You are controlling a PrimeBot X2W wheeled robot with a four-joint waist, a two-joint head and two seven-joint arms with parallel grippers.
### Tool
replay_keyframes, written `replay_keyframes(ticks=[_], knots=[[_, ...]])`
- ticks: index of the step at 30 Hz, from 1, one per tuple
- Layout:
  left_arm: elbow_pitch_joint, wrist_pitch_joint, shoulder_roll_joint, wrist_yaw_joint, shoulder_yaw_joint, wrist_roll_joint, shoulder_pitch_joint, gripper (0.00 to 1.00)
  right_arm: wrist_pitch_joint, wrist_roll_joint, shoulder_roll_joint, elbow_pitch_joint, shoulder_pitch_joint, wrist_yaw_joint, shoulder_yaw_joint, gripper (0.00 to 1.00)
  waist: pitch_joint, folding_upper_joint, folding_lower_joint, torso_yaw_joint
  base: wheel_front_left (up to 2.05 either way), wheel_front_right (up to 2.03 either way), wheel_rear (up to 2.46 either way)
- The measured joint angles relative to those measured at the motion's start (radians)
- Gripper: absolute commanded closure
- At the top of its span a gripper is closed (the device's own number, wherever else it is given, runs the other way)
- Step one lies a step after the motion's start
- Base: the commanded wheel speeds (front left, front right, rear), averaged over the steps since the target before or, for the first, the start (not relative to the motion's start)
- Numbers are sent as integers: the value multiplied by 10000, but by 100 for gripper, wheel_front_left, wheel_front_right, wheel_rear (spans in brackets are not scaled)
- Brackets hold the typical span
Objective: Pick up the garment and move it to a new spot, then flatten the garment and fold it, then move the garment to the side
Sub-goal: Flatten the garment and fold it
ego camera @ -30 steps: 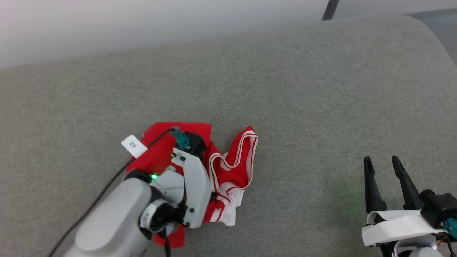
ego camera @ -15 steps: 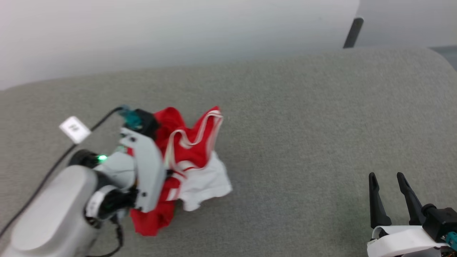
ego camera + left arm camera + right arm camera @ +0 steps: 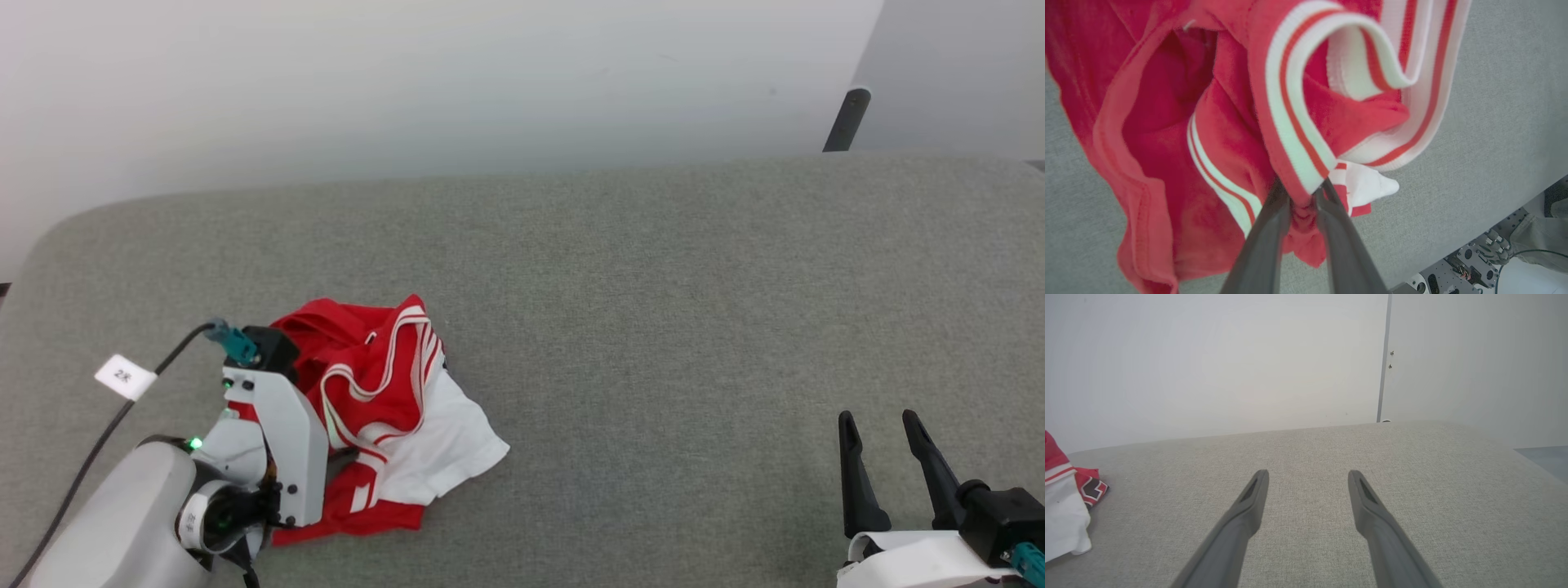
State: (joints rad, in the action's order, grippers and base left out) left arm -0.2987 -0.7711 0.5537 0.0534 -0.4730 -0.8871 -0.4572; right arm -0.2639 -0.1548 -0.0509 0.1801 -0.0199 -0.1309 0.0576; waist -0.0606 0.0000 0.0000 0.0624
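Observation:
The garment [image 3: 384, 408], red with a white sleeve and red-and-white striped trim, lies crumpled on the grey cushion [image 3: 653, 327] at the lower left of the head view. My left arm's wrist housing [image 3: 273, 433] covers its left side. In the left wrist view my left gripper [image 3: 1301, 192] is shut on a bunch of the garment [image 3: 1216, 134] next to the striped collar, with cloth pinched between the two dark fingers. My right gripper [image 3: 876, 418] stands open at the lower right, far from the cloth. Nothing is between its fingers [image 3: 1308, 473]. The garment's edge [image 3: 1061, 506] shows at that view's far left.
A pale wall runs behind the cushion, whose rounded left corner [image 3: 49, 237] is in view. A dark slanted post [image 3: 845, 118] stands at the back right. A black cable with a white tag [image 3: 122, 377] trails from my left arm.
The head view has shifted. My left arm has carried the garment leftward across the cushion, and the white sleeve now lies spread out. The right gripper has stayed open.

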Motion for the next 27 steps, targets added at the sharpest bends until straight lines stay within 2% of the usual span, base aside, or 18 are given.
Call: replay_keyframes(ticks=[1, 2, 3, 8, 14, 20, 27], knots=[[-167, 88, -58, 29, -12, 2, -15, 27, 0, 29, 0, 0, 0, 0, -4, 0, 18, 0, 0, -22, 0, 0, 0], [-291, 104, -86, 100, -46, 13, -45, 11, 0, 63, -2, 2, 2, 0, -6, 0, 44, 0, 0, -46, 0, 0, 0], [-374, 221, -98, 184, -132, 155, -149, 0, 0, 90, -4, -12, 28, 0, -27, 0, 115, 0, 0, -110, 0, 0, 0], [-196, 268, -52, 274, -257, 299, -407, 0, 0, 171, -2, -10, 159, 0, -102, 0, 304, 0, 0, -303, 0, 0, 0], [721, 1108, 46, 130, -44, 671, -497, 0, 0, 251, -2, 21, 318, 0, -265, 0, 583, 0, 0, -862, 0, 0, 0], [1360, 3716, 196, 12, 464, 1616, -159, 0, 46, 268, -2, 77, 303, 0, -414, 0, 805, 0, 0, -1665, 0, 0, 0], [1133, 6847, 50, -251, 917, 2493, 797, 0, 470, 23, -10, 224, 202, 0, -721, 0, 1031, 0, 1, -2760, 0, 0, 0]])
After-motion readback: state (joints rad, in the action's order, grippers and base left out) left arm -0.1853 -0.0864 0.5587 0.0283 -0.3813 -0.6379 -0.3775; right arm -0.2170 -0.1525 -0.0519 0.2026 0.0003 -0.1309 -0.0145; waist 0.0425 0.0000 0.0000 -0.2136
